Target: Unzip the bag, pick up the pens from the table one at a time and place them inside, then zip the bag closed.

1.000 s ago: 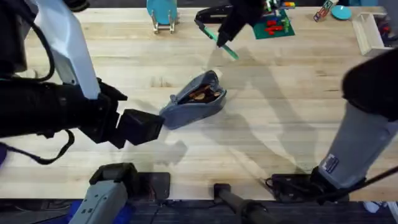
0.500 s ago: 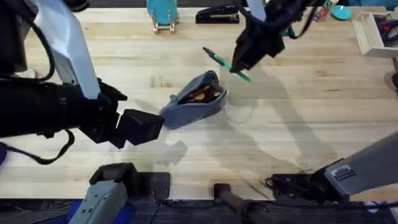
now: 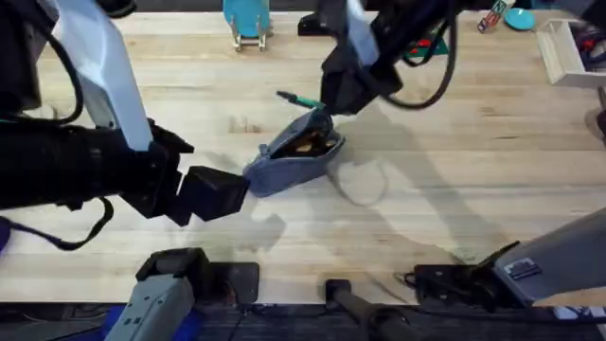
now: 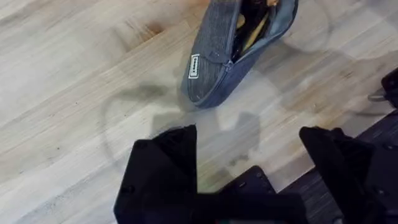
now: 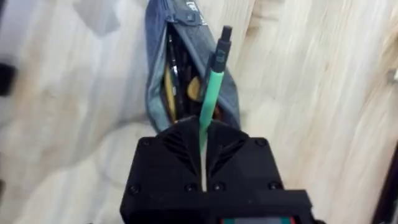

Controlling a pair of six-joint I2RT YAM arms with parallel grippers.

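Stage of the task, read from left to right across the table (image 3: 445,180). At the left, the left gripper (image 4: 249,168) hovers high just short of the near end of the bag (image 3: 295,152); its two black fingers (image 4: 163,163) stand spread apart with bare wood between them, grasping nothing. In the middle, the bag sits upright on the table with the zipper already drawn back and the mouth gaping, so the unzipping step looks done. Grey lining shows inside, along with slim dark and orange shapes that may be a pen already stowed, though this cannot be told for certain. Above the far end of the bag hangs the right gripper (image 3: 333,95), its fingers clenched on the green pen (image 5: 211,84), which points its black tip out over the open mouth. The pen is not yet inside. By this reading the work is in its middle part: this pen remains to be lowered in and let go, any further pens remain to be fetched, and the zipper remains to be drawn shut. Along the far edge stand a black stapler (image 3: 309,23) and a blue stand (image 3: 247,23). Writing: a small white tag (image 4: 195,66) is sewn to the side of the bag; its print is too small to read.
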